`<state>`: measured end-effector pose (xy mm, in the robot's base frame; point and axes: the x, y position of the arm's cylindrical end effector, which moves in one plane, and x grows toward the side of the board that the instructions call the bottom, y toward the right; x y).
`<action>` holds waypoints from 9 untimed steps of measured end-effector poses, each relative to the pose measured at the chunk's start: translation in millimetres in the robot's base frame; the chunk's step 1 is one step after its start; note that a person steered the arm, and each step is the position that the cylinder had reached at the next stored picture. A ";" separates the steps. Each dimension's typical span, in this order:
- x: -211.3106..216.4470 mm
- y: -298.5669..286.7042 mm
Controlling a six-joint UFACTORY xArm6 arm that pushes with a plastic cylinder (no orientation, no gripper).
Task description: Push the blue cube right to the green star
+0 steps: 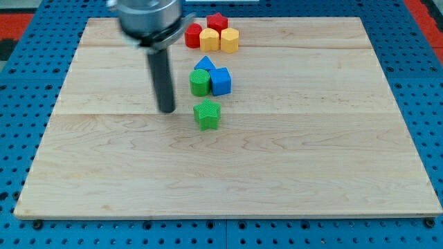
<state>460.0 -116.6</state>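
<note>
The blue cube (221, 81) sits on the wooden board (228, 166) above centre, touching a green cylinder (199, 82) on its left. The green star (207, 114) lies just below them, slightly left of the cube, with a small gap. My tip (167, 109) rests on the board to the left of the green star and below-left of the green cylinder, touching no block. The dark rod rises from it toward the view's top.
A blue triangular block (204, 64) sits just above the green cylinder and the cube. Near the top edge a red cylinder (193, 35), a red star (217, 22) and two yellow blocks (210, 39) (229, 40) are clustered. A blue pegboard (21, 104) surrounds the board.
</note>
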 end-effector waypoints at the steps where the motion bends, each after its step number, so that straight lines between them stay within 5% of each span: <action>1: 57.1 41.3; 3: -61.7 78.9; 5: -94.3 88.3; 6: -146.0 95.5; 7: -165.8 154.6; 8: -140.7 224.4; 9: -35.5 196.3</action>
<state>424.5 79.7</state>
